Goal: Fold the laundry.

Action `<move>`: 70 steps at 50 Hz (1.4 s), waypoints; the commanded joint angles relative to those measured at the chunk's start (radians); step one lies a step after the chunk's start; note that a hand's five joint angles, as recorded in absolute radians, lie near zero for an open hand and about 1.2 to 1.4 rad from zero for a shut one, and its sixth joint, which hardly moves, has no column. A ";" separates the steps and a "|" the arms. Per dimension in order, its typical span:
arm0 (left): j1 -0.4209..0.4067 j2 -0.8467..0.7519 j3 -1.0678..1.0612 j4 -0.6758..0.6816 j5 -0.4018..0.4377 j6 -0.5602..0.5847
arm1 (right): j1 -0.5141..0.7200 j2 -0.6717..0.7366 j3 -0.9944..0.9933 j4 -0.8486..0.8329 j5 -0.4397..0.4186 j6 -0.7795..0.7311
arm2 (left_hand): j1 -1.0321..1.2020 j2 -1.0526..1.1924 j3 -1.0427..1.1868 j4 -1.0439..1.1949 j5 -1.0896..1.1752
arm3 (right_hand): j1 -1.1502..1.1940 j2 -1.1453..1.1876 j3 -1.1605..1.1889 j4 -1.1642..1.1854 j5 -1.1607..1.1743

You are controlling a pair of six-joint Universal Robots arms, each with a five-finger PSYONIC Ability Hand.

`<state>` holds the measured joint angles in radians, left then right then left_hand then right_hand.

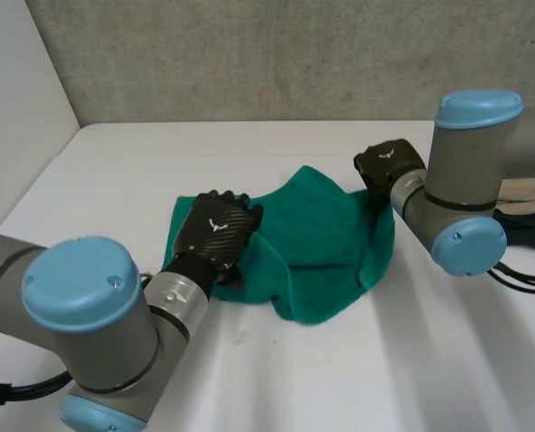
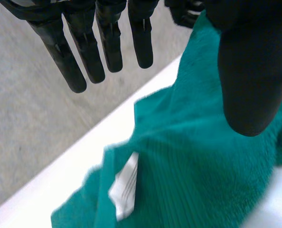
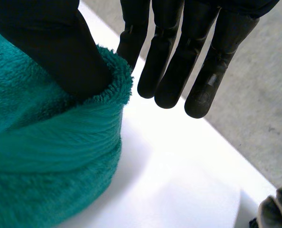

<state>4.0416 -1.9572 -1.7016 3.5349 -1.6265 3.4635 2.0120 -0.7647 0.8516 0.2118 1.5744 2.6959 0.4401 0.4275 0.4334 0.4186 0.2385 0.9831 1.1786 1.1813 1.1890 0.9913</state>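
A green towel [image 1: 321, 243] lies bunched in the middle of the white table [image 1: 340, 378], its right side folded up into a ridge. My left hand [image 1: 215, 229] hovers over the towel's left edge. Its fingers [image 2: 110, 42] are straight and the thumb stands apart, with nothing between them. Under its palm lies the towel [image 2: 193, 161] with a white label [image 2: 124, 185]. My right hand [image 1: 389, 166] is at the towel's far right edge. There the thumb [image 3: 55, 42] presses a fold of the towel [image 3: 46, 156] against a finger, while the other fingers [image 3: 179, 57] hang straight beyond it.
A pile of beige and dark cloth [image 1: 529, 202] sits at the table's right edge, behind my right arm; part of it [image 3: 276, 209] lies past the right hand's fingertips. A grey wall bounds the far edge and a white wall the left.
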 commanded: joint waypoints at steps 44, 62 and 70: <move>0.238 -0.425 0.585 -0.353 0.412 0.089 | -0.001 -0.173 0.443 -0.167 -0.045 -0.025 | 0.589 0.602 0.596 0.610 0.616 | 0.413 0.218 0.215 0.207 0.230; 0.238 -0.102 0.406 -0.352 0.263 0.101 | -0.013 -0.221 0.345 -0.024 -0.037 -0.131 | 0.956 0.969 0.963 0.978 0.983 | 0.413 0.218 0.215 0.207 0.230; 0.290 0.265 0.182 -0.347 0.266 0.091 | -0.064 -0.340 0.287 0.231 -0.022 -0.289 | 0.956 0.969 0.963 0.978 0.983 | 0.413 0.218 0.215 0.207 0.230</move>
<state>4.2867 -1.9377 -1.3688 3.1836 -1.3652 3.5615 1.9767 -1.0184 1.1794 0.2575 1.5430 2.5176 1.1269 1.1941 1.1824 1.1979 0.9686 0.9831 1.1786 1.1813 1.1890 0.9914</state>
